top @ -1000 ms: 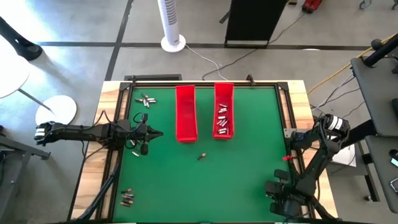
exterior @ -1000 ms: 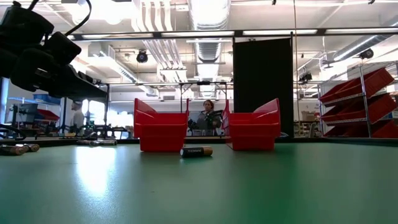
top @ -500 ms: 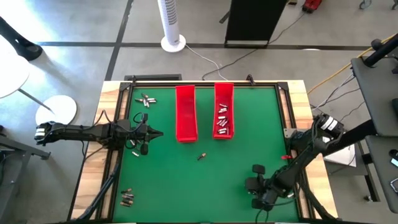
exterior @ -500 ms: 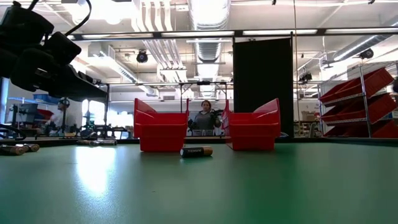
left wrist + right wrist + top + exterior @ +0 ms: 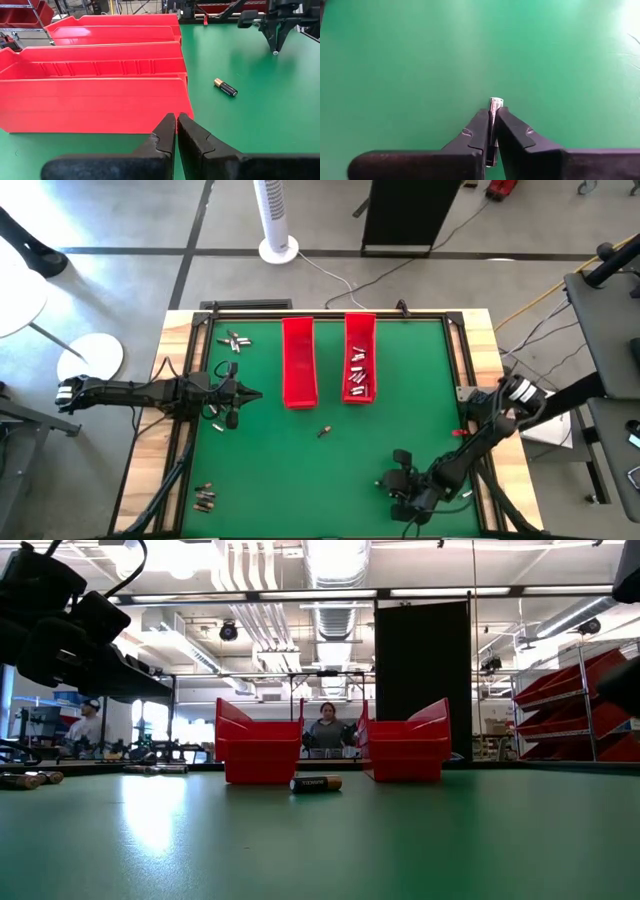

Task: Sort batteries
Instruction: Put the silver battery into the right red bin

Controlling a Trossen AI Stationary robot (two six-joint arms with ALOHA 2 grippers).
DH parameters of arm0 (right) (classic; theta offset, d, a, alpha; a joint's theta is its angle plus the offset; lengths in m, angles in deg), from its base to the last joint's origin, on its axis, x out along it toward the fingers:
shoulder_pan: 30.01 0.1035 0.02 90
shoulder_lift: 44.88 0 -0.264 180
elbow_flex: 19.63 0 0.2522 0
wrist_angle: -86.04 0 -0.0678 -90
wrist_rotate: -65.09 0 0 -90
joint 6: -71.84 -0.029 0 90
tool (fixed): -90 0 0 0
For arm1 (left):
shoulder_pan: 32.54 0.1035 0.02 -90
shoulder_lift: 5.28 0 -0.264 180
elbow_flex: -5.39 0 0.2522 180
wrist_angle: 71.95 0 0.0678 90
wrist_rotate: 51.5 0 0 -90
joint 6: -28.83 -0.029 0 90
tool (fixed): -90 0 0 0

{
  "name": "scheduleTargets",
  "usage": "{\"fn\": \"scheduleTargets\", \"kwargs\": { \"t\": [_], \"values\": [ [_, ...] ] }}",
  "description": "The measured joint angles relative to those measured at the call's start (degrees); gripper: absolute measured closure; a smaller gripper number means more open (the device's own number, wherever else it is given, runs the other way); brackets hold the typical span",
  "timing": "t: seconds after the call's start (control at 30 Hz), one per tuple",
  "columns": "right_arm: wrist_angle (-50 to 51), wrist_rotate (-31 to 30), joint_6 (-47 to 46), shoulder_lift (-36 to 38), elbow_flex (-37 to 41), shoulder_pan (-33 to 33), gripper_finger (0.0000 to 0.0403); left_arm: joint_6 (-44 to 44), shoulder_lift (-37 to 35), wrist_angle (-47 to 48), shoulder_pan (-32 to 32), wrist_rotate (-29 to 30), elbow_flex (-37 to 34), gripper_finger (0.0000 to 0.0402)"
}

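1. Batteries are the sorting goods here; one silvery cell (image 5: 495, 104) sits clamped between the right gripper (image 5: 400, 498) fingers, its long axis running along them and its tip poking out past the fingertips, low right of centre in the high view.
2. Next out, a dark loose battery (image 5: 323, 431) lies alone on the green worktop (image 5: 400, 420) at the frame's centre, up and left of the right gripper, and about as near to the left one.
3. Left gripper (image 5: 243, 394) hovers at centre-left with its fingers pressed together on nothing, just beside the left red tray (image 5: 298, 362).
4. Farther up, the right red tray (image 5: 360, 356) already carries silvery cells, so the held cell likely travels up-frame towards it.
5. More batteries lie at the worktop's upper-left (image 5: 234, 340) and lower-left (image 5: 205, 498) corners.
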Motion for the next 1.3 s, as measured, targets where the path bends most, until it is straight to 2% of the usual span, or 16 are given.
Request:
{"fn": "scheduleTargets", "kwargs": {
  "t": [0.23,0.33,0.7,1.03,1.3],
  "values": [
    [-0.79,-1.34,-0.31,-2.26,0.02,0.01,0.0322,0.0,0.0,0.0,0.0,-0.01,0.01,0.0402],
    [-0.82,-2.83,-1.08,-2.41,0.04,0.1,0.0315,0.0,0.0,0.0,0.0,-0.01,0.0,0.0402],
    [-1.27,-3.02,-1.56,-2.53,0.04,0.53,0.0382,0.0,0.0,0.0,0.0,0.0,-0.01,0.0402],
    [-1.75,-4.6,-5.55,-2.54,0.15,1.0,0.0382,0.0,0.0,0.0,0.0,0.0,-0.01,0.0402],
    [-2.3,-7.42,-4.7,-2.62,0.15,1.0,0.0383,0.0,0.0,0.0,0.0,0.0,0.0,0.0402]
  ]
}}
